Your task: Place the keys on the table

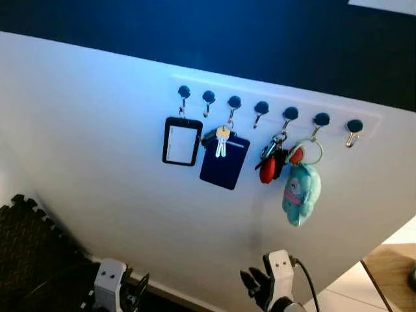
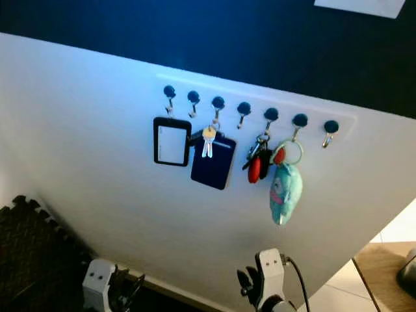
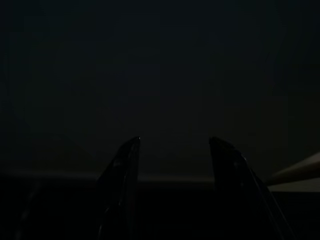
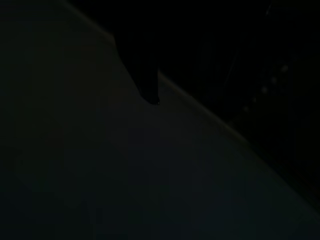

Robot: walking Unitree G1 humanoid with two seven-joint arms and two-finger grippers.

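A broad white wall panel takes up most of the head views, tilted in frame and washed with a cool bluish light that is brightest near its upper middle. Above it runs a dark navy band of wall, with a pale rectangular patch at the top right corner. A row of 7 small dark-capped metal hooks is fixed along a raised white strip on the panel. At the lower left lies a black foam floor mat with interlocking toothed edges. At the lower right are pale floor tiles and the corner of a light brown wooden surface.
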